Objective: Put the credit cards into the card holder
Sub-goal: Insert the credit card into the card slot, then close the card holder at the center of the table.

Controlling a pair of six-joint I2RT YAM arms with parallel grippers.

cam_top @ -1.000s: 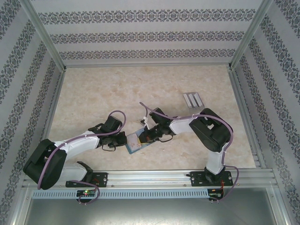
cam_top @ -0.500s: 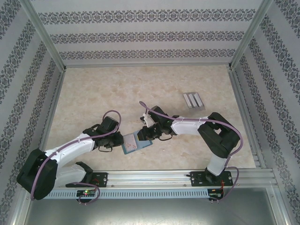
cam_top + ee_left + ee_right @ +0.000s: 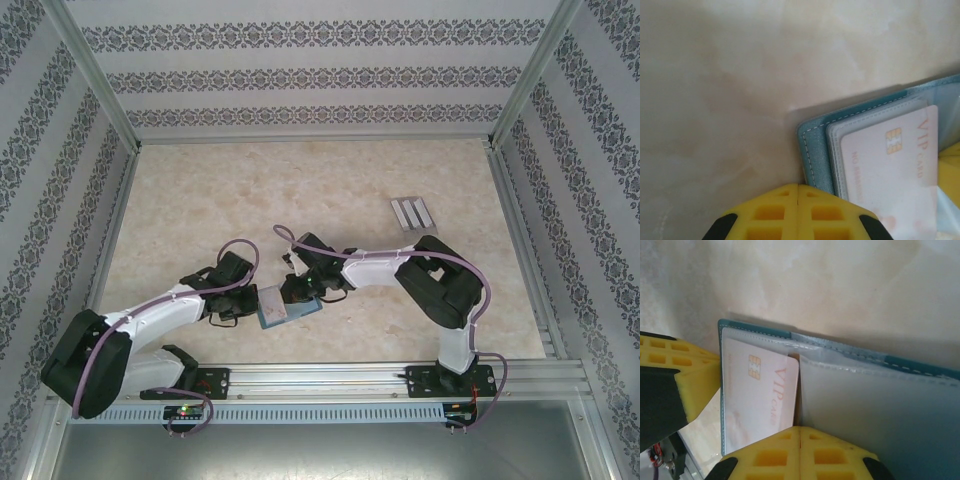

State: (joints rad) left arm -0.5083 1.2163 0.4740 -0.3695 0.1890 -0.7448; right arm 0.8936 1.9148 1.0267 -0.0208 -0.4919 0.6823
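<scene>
The teal card holder [image 3: 290, 308] lies open on the table between both arms. A pale card [image 3: 890, 165] with a gold chip and red "VIP card" lettering sits in its left clear pocket [image 3: 760, 390]. Any other cards are hidden or out of view. My left gripper [image 3: 799, 187] is shut, its yellow tips touching the holder's stitched left edge [image 3: 815, 145]. My right gripper [image 3: 800, 430] is shut too. Its tips rest on the holder near the middle fold, beside the card's inner edge. The right pocket [image 3: 880, 410] looks empty.
A grey ridged three-slot rack [image 3: 412, 213] lies at the back right, well apart from the arms. The left gripper's yellow fingers [image 3: 690, 380] press close against the holder's left side. Patterned walls and metal rails enclose the marble-look table [image 3: 250, 190].
The right gripper has moved left over the open holder and its elbow has folded. The left gripper has drawn back slightly left, and the holder has shifted a little left with them.
</scene>
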